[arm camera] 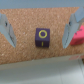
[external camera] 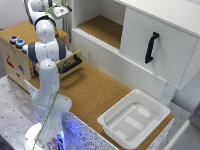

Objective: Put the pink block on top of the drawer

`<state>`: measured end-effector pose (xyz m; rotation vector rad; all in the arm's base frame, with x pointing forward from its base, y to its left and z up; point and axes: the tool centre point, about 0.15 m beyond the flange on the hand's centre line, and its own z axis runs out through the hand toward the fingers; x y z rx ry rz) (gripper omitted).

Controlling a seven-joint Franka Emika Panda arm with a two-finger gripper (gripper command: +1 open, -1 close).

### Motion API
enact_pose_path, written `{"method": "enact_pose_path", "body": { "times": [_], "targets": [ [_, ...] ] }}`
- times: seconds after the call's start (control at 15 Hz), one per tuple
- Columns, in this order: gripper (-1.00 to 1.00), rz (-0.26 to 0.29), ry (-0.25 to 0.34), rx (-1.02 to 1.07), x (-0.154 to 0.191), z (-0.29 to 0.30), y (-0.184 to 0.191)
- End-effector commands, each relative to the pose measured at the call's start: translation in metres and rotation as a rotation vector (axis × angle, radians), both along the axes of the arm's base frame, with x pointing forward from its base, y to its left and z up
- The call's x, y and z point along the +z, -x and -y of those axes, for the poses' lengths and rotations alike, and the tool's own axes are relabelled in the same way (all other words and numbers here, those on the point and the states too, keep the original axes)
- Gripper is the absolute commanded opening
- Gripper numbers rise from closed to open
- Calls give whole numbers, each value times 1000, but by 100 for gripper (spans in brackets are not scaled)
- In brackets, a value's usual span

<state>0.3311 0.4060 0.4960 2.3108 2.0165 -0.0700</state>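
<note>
My arm stood bent high over the drawer (external camera: 71, 62), claw (arm camera: 42, 31) spread wide, gripping nothing, above a purple block (arm camera: 43, 36); pink block (arm camera: 77, 37) beside.

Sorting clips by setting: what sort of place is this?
Probably a robotics lab mock-up of a kitchen counter: a cork-topped worktop with a white cabinet door, a white bin and a small wooden drawer, not a lived-in kitchen.

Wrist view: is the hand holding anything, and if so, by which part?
Nothing is held. The hand is open, its fingers either side of a dark purple block without touching it; a pink block lies outside them.
</note>
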Motion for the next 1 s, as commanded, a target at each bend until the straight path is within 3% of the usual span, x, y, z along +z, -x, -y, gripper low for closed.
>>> {"method": "enact_pose_path", "body": {
  "times": [0.0, 0.27, 0.73, 0.93],
  "targets": [
    [100, 81, -123, -152, -14, 77, 55],
    [100, 104, -113, -287, -18, 121, 77],
    [100, 82, -126, -467, -38, 193, 93],
    [100, 87, -172, -625, -47, 225, 103]
  ]
}}
